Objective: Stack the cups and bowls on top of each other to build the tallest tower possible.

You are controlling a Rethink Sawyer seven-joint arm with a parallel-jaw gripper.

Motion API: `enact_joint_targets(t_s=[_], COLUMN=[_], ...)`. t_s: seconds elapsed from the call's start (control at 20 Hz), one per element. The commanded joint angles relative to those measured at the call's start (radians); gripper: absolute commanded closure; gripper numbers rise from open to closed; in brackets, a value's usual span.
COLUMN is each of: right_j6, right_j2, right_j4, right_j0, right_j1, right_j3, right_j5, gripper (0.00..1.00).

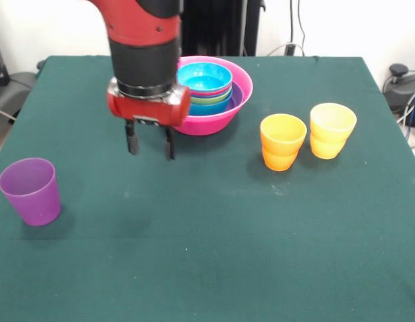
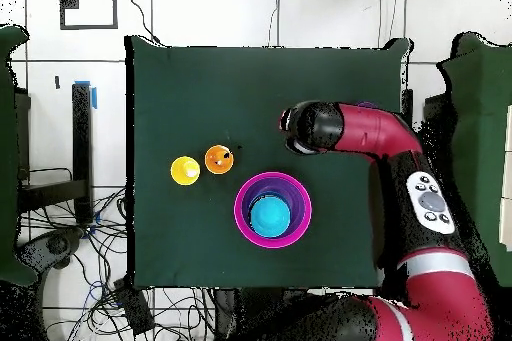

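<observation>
The gripper's [image 1: 150,145] two dark fingers [image 1: 131,142] hung parted and empty above the green table [image 1: 207,255], touching nothing. Just behind them sat the tower [image 1: 224,111], a hot-pink bowl nesting what looked like five smaller bowls, though the lower rims were hard to count. Three cups stood apart from the fingers: one purple cup [image 1: 31,190] to one side, one orange cup [image 1: 283,141] and one yellow cup [image 1: 332,129] to the other.

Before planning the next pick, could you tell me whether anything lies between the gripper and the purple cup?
Nothing visible does. The gripper hangs open beside the bowls, and only bare green table lies between it and the purple cup.
</observation>
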Motion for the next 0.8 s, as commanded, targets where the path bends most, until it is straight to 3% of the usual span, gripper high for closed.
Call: enact_joint_targets(t_s=[0.05, 0.45, 0.8], right_j6=[-0.108, -0.105, -0.106], right_j2=[0.095, 0.114, 0.119], right_j4=[-0.001, -0.018, -0.037], right_j0=[-0.072, -0.102, -0.102], right_j1=[-0.031, -0.059, -0.032], right_j3=[0.122, 0.163, 0.141], right_j5=[-0.004, -0.004, -0.013], gripper=[0.00, 0.00, 0.00])
